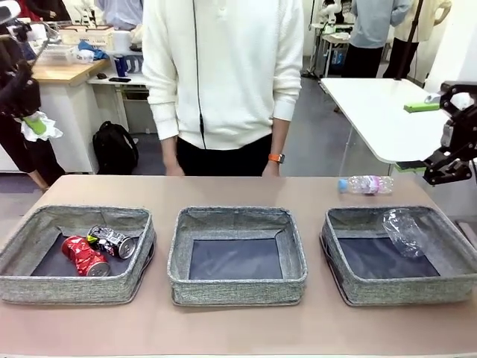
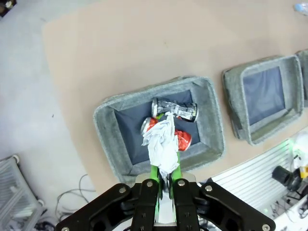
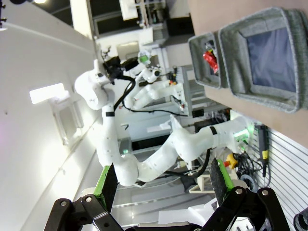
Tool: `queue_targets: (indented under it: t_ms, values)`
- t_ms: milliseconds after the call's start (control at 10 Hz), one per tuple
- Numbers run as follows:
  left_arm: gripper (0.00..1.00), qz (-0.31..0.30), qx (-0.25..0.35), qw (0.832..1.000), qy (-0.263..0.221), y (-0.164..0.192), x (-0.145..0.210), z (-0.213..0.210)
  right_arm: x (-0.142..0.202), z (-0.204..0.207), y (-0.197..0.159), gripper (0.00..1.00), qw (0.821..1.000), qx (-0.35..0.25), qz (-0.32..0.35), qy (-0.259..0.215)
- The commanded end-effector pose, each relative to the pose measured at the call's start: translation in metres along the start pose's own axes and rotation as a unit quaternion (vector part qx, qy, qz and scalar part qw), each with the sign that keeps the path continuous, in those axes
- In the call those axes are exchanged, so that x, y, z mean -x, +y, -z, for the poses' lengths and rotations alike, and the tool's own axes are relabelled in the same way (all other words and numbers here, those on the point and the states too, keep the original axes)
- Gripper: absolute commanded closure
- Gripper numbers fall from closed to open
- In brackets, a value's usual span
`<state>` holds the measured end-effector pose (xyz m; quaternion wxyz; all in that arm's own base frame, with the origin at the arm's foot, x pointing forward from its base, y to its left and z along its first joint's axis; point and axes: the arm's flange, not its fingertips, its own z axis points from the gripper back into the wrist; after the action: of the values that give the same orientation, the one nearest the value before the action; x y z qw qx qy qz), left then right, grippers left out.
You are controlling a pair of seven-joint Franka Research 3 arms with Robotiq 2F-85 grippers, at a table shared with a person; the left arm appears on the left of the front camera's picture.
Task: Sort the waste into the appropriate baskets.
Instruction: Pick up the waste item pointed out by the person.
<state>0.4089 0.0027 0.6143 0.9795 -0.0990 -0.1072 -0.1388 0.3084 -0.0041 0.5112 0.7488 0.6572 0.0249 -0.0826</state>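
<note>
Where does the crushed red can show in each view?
Front view: crushed red can, lower left, beside a crushed dark can.
Left wrist view: the can, centre, partly behind the white paper wad.
Right wrist view: the can, upper right, small.
Shared landmark: the grey woven-fabric basket holding it.

No legible txt, brand or nr anywhere. Crushed red can (image 1: 83,256) inside the left basket (image 1: 74,289): some white print on the red, too crumpled and small to read. Crushed dark can (image 1: 112,241), same basket, touching the red one: pattern only, no letters made out. Clear bottle (image 1: 365,184) lying on the bench (image 1: 238,328), well to the right of that basket: pinkish label, blurred, unreadable.
</note>
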Motion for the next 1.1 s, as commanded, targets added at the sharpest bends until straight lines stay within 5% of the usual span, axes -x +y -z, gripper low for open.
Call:
queue_targets:
  t_ms: [0, 300, 400, 500, 700, 1000]
  values:
    - [1.00, -0.012, -0.001, 1.000, 0.009, 0.012, -0.012, 0.003, -0.002, 0.002, 0.001, 0.00, 1.000, -0.013, -0.012, 0.000]
    - [1.00, -0.012, -0.001, 1.000, 0.009, 0.012, -0.012, 0.003, -0.002, 0.002, 0.001, 0.00, 1.000, -0.013, -0.012, 0.000]
    - [0.92, -0.006, 0.005, 1.000, 0.005, 0.008, -0.005, 0.006, -0.002, 0.002, 0.001, 0.00, 1.000, -0.013, -0.012, 0.000]
    - [0.92, -0.027, 0.003, 0.999, 0.025, -0.015, -0.011, 0.015, -0.002, 0.002, 0.001, 0.00, 1.000, -0.013, -0.012, 0.000]
    - [0.92, -0.147, 0.001, 0.987, 0.064, -0.099, -0.031, -0.018, -0.002, 0.002, 0.001, 0.00, 1.000, -0.013, -0.012, 0.000]
    - [0.92, -0.144, -0.025, 0.987, 0.068, -0.248, -0.024, -0.066, -0.002, 0.002, 0.001, 0.00, 1.000, -0.013, -0.012, 0.000]
